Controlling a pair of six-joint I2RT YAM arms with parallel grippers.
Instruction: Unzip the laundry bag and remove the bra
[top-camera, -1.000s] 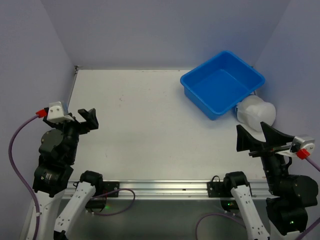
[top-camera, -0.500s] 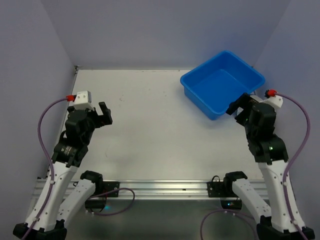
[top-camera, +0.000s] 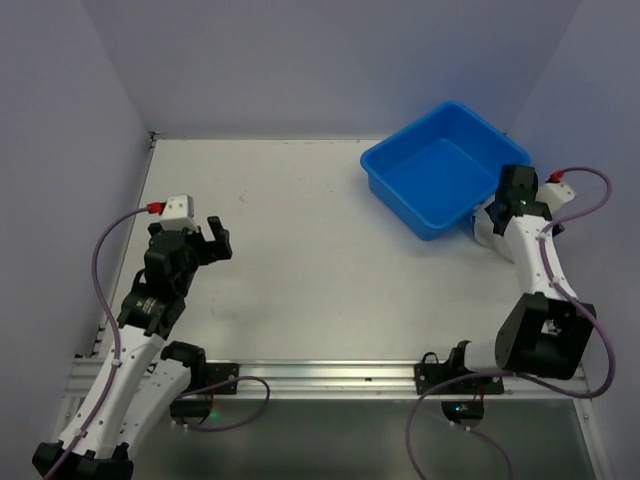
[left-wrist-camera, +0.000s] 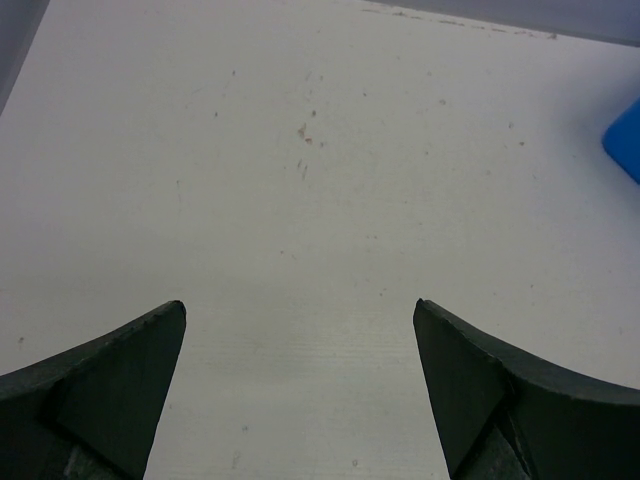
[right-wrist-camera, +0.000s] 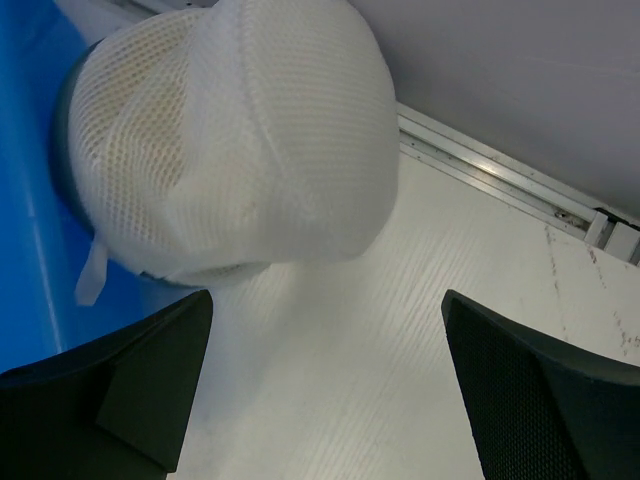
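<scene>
We observe the left gripper (top-camera: 212, 238) held above the left half of the table (top-camera: 300, 240), well apart from all other items. In the left wrist view the left gripper (left-wrist-camera: 299, 305) has its jaws released, spread wide with only bare table (left-wrist-camera: 320, 150) between them and nothing grasped. The right arm reaches to the far right corner, and the right gripper (top-camera: 512, 185) is positioned near the right-hand wall of the blue tub (top-camera: 440, 165). In the right wrist view the right gripper (right-wrist-camera: 325, 300) is likewise released, jaws wide apart and not touching anything. The laundry bag (right-wrist-camera: 230, 140) lies just ahead of these jaws, resting on the table (right-wrist-camera: 400, 350) and pressed against the outer wall of the blue tub (right-wrist-camera: 25, 200). A dark rim (right-wrist-camera: 65, 130) shows along the bag's edge next to the tub, and a white tab (right-wrist-camera: 95, 275) hangs from it. We cannot tell whether the zipper is closed, nor make out the contents through the mesh. In the top view only a small white part of the laundry bag (top-camera: 483, 225) is visible beside the right arm.
</scene>
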